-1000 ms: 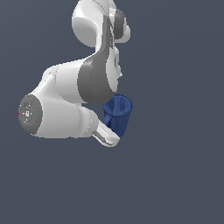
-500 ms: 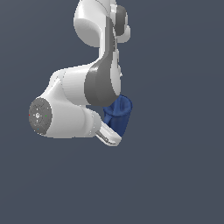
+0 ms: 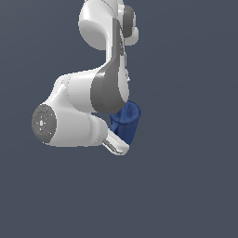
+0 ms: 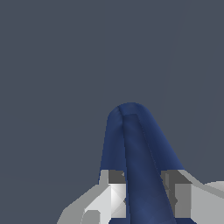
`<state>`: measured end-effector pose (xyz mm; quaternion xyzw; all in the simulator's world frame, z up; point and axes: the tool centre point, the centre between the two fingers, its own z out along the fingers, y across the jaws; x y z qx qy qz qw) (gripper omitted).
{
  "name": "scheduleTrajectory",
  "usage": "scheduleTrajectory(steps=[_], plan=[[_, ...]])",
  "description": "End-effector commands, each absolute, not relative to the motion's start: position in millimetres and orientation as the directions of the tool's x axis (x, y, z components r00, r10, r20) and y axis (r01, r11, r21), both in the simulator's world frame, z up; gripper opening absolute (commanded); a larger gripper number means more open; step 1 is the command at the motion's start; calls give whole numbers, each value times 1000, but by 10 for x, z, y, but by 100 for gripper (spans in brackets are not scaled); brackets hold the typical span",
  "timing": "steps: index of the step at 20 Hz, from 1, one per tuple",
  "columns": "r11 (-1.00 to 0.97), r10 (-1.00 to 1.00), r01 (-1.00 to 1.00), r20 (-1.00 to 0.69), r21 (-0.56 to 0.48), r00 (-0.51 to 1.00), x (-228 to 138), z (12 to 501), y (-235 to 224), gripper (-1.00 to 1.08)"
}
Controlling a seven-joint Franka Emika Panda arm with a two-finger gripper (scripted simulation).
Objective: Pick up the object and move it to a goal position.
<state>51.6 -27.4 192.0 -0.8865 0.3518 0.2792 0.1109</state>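
Note:
The object, a dark blue mug [image 3: 126,122], stands upright on the floor, tucked against the white arm in the exterior view. My gripper [image 3: 122,139] is open around its handle; one white finger [image 3: 116,145] shows under the mug, the other is hidden behind it. In the wrist view the mug [image 4: 135,162] fills the gap between the two fingers [image 4: 113,197], which stand on either side of its handle, and its rounded end points away from the camera. The handle is visible between the fingers.
The white arm [image 3: 79,111] with its grey elbow joint fills the middle of the exterior view. Behind it there is only a flat dark grey-blue background. No table, edge or other object shows in either view.
The arm's near joint has shifted slightly toward the exterior view's right, while the gripper and the mug have stayed in place. The mug is not gripped yet.

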Motion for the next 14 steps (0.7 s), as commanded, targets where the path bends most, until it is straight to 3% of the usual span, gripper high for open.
scheduleTrajectory(steps=[1, 14], plan=[[-728, -562, -686, -573, 0, 596, 516, 1917, -273, -100], [-734, -554, -677, -531, -52, 641, 582, 2232, -285, -100]])
